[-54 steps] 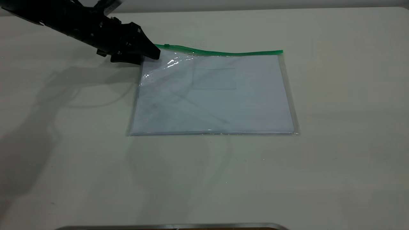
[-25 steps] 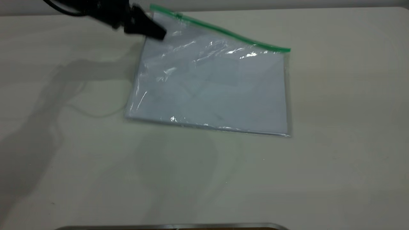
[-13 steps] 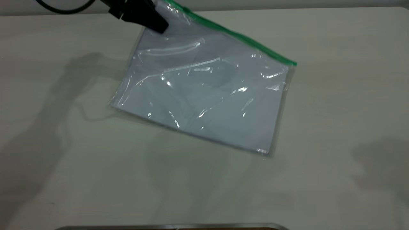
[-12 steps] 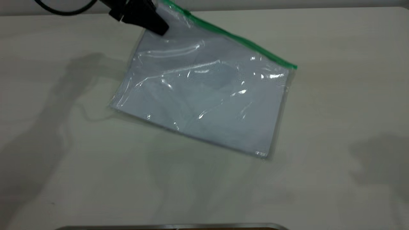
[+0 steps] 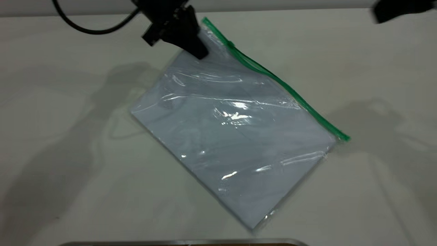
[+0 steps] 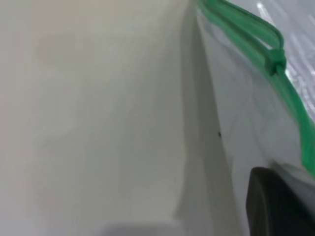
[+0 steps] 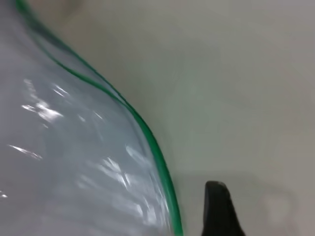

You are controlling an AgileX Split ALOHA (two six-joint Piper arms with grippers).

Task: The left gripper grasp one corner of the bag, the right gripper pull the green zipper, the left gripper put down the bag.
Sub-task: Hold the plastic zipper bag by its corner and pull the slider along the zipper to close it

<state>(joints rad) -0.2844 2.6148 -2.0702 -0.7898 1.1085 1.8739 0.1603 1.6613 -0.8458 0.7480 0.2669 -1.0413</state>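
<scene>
Lifted by one upper corner, the bag slopes diagonally down to the table, clenched in the left gripper. It looks light, floppy and slick, wrinkling under its own weight, so the pinch probably belongs at that corner. The green zipper runs down its far edge; the slider tab sits near the held corner. The right gripper hovers well apart; whether it is open cannot be told. Open room surrounds the bag.

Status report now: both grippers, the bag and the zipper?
Left gripper shut on bag corner, bag tilted, partly resting on the table. Right gripper at far right, off the green zipper. Slider near left gripper. Nothing blocking.
</scene>
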